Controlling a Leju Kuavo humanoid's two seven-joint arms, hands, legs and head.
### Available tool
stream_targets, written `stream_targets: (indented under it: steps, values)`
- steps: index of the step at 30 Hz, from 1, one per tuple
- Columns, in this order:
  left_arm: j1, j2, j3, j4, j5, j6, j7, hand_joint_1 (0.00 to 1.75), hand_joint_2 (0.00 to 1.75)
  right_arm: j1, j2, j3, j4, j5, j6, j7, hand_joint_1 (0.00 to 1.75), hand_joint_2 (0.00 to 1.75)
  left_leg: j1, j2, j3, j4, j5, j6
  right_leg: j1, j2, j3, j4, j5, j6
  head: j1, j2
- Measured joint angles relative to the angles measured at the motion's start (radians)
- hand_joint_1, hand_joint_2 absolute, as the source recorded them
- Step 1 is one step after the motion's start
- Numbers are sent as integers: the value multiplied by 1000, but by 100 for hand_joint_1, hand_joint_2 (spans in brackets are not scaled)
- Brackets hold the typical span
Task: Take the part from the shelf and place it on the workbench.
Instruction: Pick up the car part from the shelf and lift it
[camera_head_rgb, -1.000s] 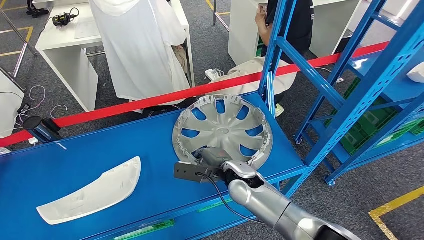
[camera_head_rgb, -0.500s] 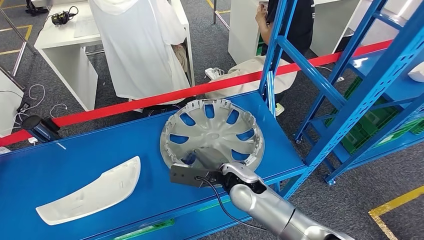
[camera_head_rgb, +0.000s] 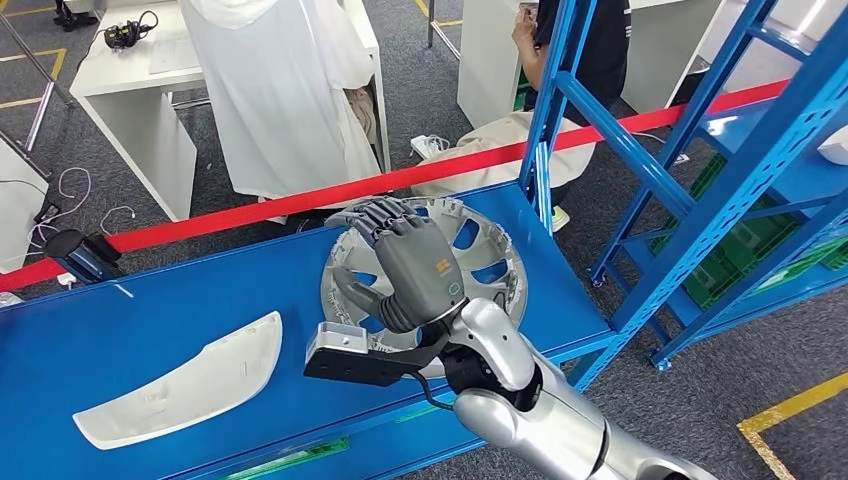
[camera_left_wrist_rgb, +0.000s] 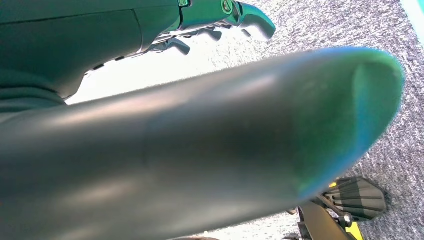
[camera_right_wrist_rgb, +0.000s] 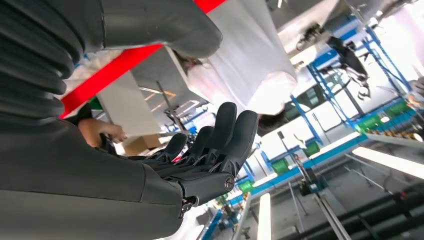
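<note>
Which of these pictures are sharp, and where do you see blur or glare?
Head view: sharp and evenly lit, the silver plastic wheel cover and the right hand above it are clear. Left wrist view: a large blurred dark shape fills the front, with white overexposure behind the left hand. Right wrist view: bright glare washes out the background.

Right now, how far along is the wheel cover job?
Mostly done: the silver wheel cover lies flat on the blue workbench, beside a white trim part. In hand: nothing; the right hand is raised above the cover, fingers close together. Left: pulling the arm clear.
</note>
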Motion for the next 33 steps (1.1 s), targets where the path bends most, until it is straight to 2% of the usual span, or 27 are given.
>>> stream_targets:
  steps: [1, 2, 4, 5, 6, 10, 13, 22, 33]
  values:
    - [0, 0, 1, 0, -1, 0, 2, 0, 0, -5, 0, 6, -5, -7, 6, -1, 140, 175, 0, 0, 0, 0, 0, 0, 0, 0, 0, 0, 0, 0, 0, 0]
    - [0, 0, 2, 0, -1, 0, 3, 0, 0, -11, 0, 12, -8, -15, 14, 0, 96, 175, 0, 0, 0, 0, 0, 0, 0, 0, 0, 0, 0, 0, 0, 0]
    - [0, 0, 5, 0, -1, 0, 3, 0, 0, -20, 2, 23, -12, -29, 42, 6, 9, 87, 0, 0, 0, 0, 1, 1, 0, -1, 0, 0, 0, 0, 0, 0]
    - [0, -1, 6, 0, -2, 0, 3, 0, 0, -23, 2, 29, -13, -39, 65, 14, 0, 44, 0, 0, 0, 0, 1, 1, 0, -1, 0, 0, 0, 0, 0, 0]
    - [0, -1, 6, 0, -2, 1, 2, 0, 0, -27, 3, 34, -12, -50, 96, 28, 0, 0, 0, 0, 0, 0, 1, 1, 0, -1, 0, 0, 0, 0, 0, 0]
    - [0, -1, 10, 0, -10, 0, 0, 0, 0, -38, 8, 47, 23, -85, 224, 101, 0, 0, 0, -1, 0, 0, 1, 1, 0, -1, 0, 0, 0, 0, 0, 0]
    - [-2, -2, 13, 0, -25, -1, 10, 0, 0, -41, 19, 53, 111, -118, 277, 128, 0, 0, 0, -1, 0, 0, 1, 1, 0, -1, 0, 0, 0, 0, 0, 0]
    - [-6, -3, 14, 0, -59, -12, 30, 0, 0, -14, 58, 63, 436, -145, 282, 148, 0, 0, 0, -2, -1, 0, 1, 1, 0, -3, 0, 0, 0, 0, 0, 0]
    - [-12, -4, 14, 0, -64, -11, 34, 0, 0, 4, 100, 63, 626, -92, 296, 187, 0, 0, 0, -2, 0, 0, 1, 1, 0, -3, 0, 0, 0, 0, 0, 0]
